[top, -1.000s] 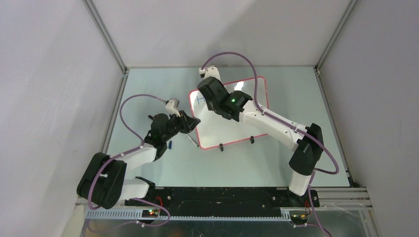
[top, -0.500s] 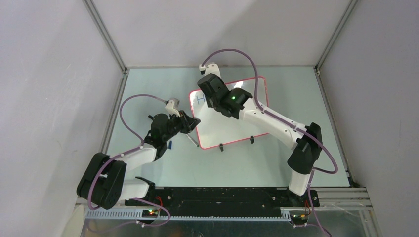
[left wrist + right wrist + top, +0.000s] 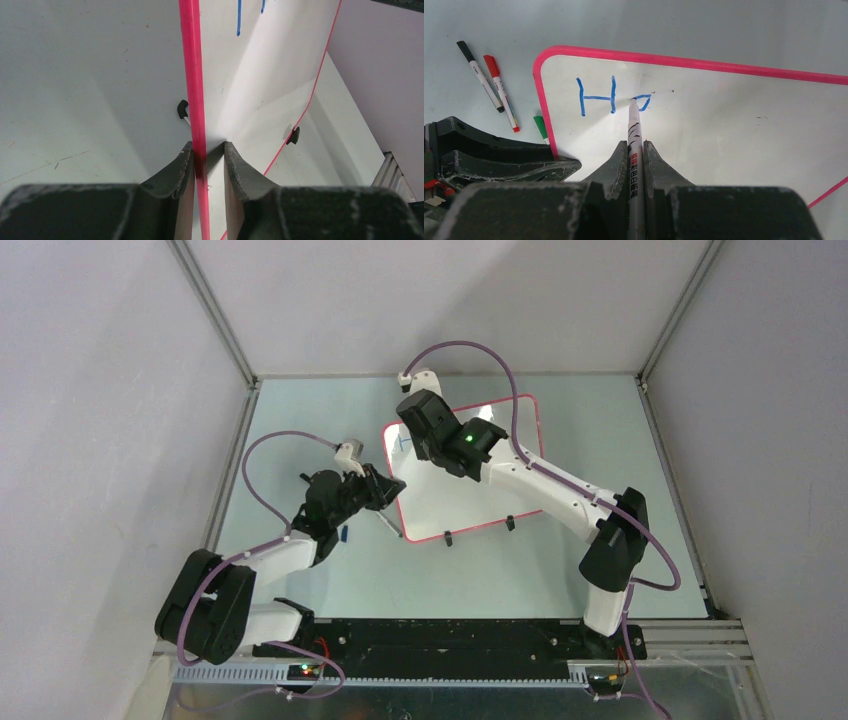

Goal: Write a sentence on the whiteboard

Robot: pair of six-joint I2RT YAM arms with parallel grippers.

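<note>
So: whiteboard [image 3: 455, 502] clamped mid-desk, sentence [image 3: 597, 97] barely begun at its far-left corner.
Board looks light, stiff and glossy, so I'd expect it to skate on the desk [image 3: 590, 440] under pen pressure; the thin red frame [image 3: 191, 75] is the sensible hold. Left pincer [image 3: 205, 150] is narrowed onto that frame at the board's left edge, one finger on each face. Right pincer [image 3: 636, 145] is closed on the marker [image 3: 634, 125], tip touching the board at the half-drawn letter right of the "H". Marker barrel is slim and smooth and may creep in the grip. Spare markers [image 3: 499, 90] lie off the board's left.
</note>
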